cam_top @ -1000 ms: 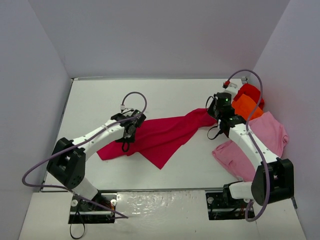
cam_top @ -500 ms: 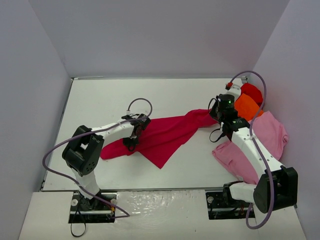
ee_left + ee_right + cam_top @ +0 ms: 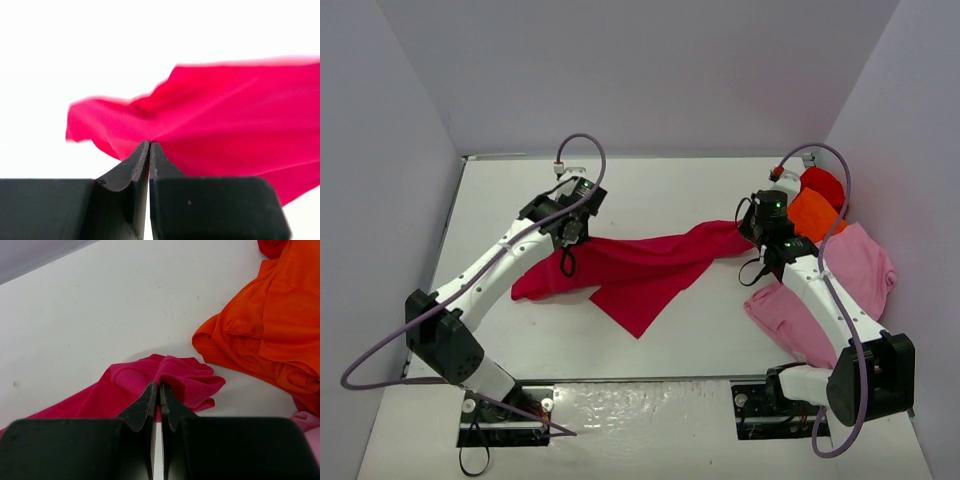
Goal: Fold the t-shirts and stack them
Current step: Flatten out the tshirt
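On the left side, reaches forward and inward with the left arm [image 3: 492, 272], shoulder joint low near the base, long white link slanting up toward the middle of the worktop [image 3: 650, 195]. Pinches the left fingers [image 3: 568, 238] fully together on a ridge of the crimson-magenta t-shirt [image 3: 640, 270]. Seen from the left wrist: 2 black tips [image 3: 149, 146] pressed flat against each other, cloth [image 3: 225, 130] fanning away from the pinch in soft folds against a washed-out white ground.

On the right side, stretches the right arm [image 3: 825, 300] forward along the far right of the worktop, wrist turned inward. Clamps the right fingers [image 3: 753, 233] tight on the bunched right end of the same shirt; from the right wrist, 2 tips [image 3: 159, 387] closed with no gap, crumpled crimson cloth [image 3: 172, 374] gathered just past them.

Spans the shirt between both grips, across the middle of the worktop, with 1 loose corner pointing toward the near edge and the left end lifted.

Keeps 3 other shirts at the right: the light pink t-shirt [image 3: 860, 265] spread under and beside the right arm, the orange t-shirt [image 3: 812, 212] crumpled just beyond the right fingers, the red t-shirt [image 3: 823, 185] behind it near the far corner.

Sits inside 3 plain pale walls [image 3: 620, 70], on a white, matte worktop.
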Available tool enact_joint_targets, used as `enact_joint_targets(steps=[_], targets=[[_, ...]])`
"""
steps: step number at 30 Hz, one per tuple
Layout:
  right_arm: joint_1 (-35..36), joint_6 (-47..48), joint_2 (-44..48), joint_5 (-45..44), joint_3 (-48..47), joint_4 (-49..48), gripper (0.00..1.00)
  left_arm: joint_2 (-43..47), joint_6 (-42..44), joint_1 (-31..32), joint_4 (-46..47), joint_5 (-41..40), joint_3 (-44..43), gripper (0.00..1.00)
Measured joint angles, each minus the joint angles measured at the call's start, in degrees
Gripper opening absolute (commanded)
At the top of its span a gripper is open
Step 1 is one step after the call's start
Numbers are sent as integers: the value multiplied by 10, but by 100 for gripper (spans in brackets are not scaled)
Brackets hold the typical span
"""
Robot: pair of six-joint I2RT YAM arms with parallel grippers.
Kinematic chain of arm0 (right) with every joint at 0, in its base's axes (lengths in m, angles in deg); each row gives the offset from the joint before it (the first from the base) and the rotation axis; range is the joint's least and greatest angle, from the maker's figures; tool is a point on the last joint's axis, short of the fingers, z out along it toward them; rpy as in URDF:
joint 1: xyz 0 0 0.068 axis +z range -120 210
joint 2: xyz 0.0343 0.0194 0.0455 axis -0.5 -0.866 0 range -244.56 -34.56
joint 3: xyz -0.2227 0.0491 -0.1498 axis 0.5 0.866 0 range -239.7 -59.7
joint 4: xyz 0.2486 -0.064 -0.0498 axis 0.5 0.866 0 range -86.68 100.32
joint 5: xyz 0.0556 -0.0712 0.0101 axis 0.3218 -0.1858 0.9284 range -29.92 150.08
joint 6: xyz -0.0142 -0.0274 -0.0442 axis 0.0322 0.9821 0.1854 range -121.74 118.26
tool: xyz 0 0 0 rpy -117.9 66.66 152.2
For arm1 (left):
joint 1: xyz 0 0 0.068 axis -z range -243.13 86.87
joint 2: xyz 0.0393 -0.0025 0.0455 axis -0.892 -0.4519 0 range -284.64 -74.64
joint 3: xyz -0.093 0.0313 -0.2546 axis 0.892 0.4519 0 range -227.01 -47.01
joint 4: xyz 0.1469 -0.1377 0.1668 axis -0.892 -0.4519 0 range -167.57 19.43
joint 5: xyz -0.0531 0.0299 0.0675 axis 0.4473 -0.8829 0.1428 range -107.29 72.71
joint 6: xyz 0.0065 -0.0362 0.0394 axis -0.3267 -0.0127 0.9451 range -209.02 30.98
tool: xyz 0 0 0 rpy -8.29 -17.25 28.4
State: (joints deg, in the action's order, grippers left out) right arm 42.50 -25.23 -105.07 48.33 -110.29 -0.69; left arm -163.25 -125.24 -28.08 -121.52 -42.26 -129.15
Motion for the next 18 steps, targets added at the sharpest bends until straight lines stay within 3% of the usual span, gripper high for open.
enact_joint_targets(steps=[7,9,10,11,14,18], targets=[[9,0,0,2,8,0,0,-35,63,-56,-24,-50,-122,0],[12,1,3,5,12,0,0,-72,79,-70,-34,-64,-142,35],[14,3,7,7,16,0,0,-97,86,-76,-41,-69,-154,62],[15,4,12,9,19,0,0,-124,88,-80,-40,-72,-167,74],[18,11,33,12,26,3,0,-198,100,-87,-19,-74,-175,97],[21,16,48,12,26,3,0,-252,105,-91,-14,-72,-173,97]])
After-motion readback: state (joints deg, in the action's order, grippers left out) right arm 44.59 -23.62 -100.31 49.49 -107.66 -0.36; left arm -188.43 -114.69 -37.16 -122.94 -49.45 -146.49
